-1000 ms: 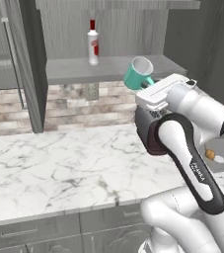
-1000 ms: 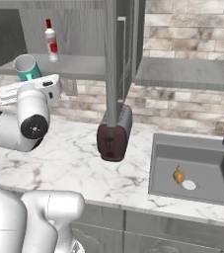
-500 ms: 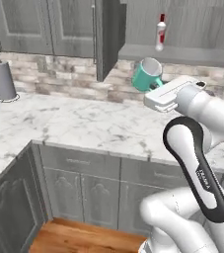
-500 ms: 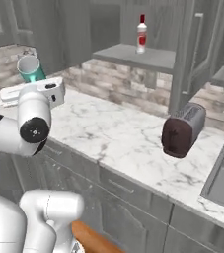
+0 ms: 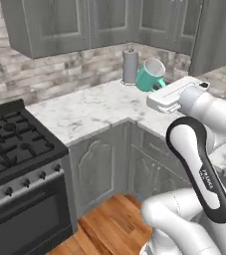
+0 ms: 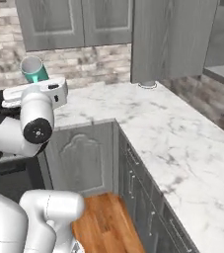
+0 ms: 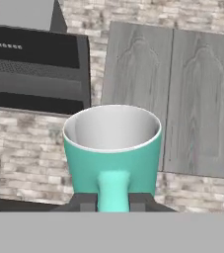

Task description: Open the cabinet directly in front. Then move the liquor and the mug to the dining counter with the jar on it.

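Mug (image 7: 112, 148) tilted, handle clamped between 2 fingers of end effector (image 7: 112, 201), held clear above counter (image 5: 92, 107).

The teal mug (image 7: 112, 153), white inside, is tilted, its handle pinched in the hand (image 7: 112, 201).

In the hand view the mug's (image 7: 112, 153) base and the lower end of its handle were cut off at the bottom, and the fingers (image 7: 86, 201) showed just as dark stubs on either side of the handle. In the left base view the hand (image 5: 157, 89) sat partly in front of the mug, its fingertips hidden. The stove (image 5: 15, 164) ran off the left edge there. In the right base view the mug's lower half was hidden behind the arm's white wrist (image 6: 34, 95).
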### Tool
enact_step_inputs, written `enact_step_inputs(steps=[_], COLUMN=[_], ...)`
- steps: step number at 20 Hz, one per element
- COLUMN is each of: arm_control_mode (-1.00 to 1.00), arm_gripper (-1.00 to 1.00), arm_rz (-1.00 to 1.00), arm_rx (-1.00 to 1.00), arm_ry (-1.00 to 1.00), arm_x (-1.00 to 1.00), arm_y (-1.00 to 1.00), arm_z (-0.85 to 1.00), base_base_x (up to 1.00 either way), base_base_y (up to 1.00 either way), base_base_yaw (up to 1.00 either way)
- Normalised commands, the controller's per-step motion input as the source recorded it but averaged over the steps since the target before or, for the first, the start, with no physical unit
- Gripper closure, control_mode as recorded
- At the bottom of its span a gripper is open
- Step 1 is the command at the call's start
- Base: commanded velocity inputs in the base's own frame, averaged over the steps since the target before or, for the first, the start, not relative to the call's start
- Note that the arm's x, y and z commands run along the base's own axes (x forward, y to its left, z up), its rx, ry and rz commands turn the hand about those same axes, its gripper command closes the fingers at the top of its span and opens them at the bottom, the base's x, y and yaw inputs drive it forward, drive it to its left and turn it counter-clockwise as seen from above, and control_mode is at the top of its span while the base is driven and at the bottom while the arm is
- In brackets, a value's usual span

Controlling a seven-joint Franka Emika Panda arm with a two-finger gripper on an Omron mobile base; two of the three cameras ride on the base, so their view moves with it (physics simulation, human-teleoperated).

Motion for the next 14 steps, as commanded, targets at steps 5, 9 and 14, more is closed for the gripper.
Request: enact_step_inputs(steps=[5, 9, 14], arm_control_mode=[1.0, 1.0, 1.0], arm_gripper=[1.0, 1.0, 1.0], arm_rz=[0.0, 0.0, 0.0], arm_rx=[0.0, 0.0, 0.0], arm_ry=[0.0, 0.0, 0.0], arm_x=[0.0, 0.0, 0.0], arm_y=[0.0, 0.0, 0.0], arm_z=[0.0, 0.0, 0.0], base_base_x=[-0.11, -0.04, -0.04], base_base_y=[0.0, 0.0, 0.0], base_base_yaw=[0.97, 0.98, 0.99])
